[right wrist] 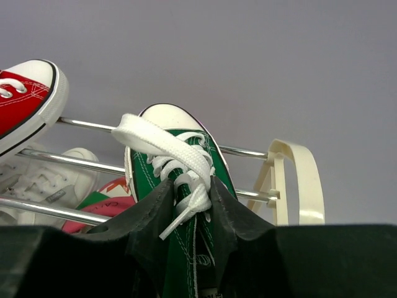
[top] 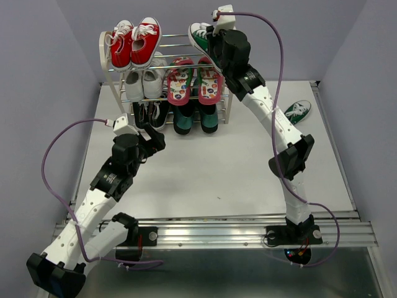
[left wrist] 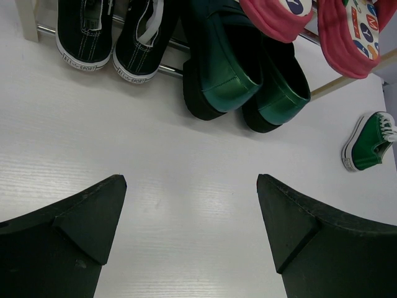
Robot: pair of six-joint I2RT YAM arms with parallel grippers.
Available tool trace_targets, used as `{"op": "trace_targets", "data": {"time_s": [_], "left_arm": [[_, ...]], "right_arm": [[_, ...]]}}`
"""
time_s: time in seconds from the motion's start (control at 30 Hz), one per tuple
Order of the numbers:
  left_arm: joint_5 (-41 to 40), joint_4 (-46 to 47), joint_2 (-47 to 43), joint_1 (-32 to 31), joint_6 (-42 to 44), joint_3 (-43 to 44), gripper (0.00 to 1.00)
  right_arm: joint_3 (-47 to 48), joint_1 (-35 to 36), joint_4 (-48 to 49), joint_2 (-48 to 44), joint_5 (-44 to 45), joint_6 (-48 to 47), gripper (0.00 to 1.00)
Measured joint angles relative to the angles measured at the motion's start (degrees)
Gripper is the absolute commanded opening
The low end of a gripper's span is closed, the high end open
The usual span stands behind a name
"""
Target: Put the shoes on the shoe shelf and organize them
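The shoe shelf stands at the back of the table. My right gripper is shut on a green sneaker with white laces and holds it at the right end of the top tier. The other green sneaker lies on the table right of the shelf, also in the left wrist view. Red flip-flops sit on the middle tier. Dark teal slip-ons sit on the bottom tier. My left gripper is open and empty over the table in front of the shelf.
Red sneakers sit on the top tier at the left, white sneakers below them, and black sneakers on the bottom tier. The cream side frame is close to the right of the held sneaker.
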Motion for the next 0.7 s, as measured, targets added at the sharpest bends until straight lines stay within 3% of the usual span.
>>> {"op": "trace_targets", "data": {"time_s": [0.1,0.37,0.7], "left_arm": [[0.0,0.0,-0.2,0.0,0.0,0.0,0.99],[-0.1,0.0,-0.4,0.0,0.0,0.0,0.99],[-0.3,0.0,-0.4,0.0,0.0,0.0,0.99]], "right_arm": [[-0.1,0.0,0.4,0.0,0.7,-0.9,0.01],[-0.9,0.0,1.4,-0.3,2.3,-1.4,0.01],[-1.9,0.6,8.3,-0.3,16.1,-0.7,0.01]]}}
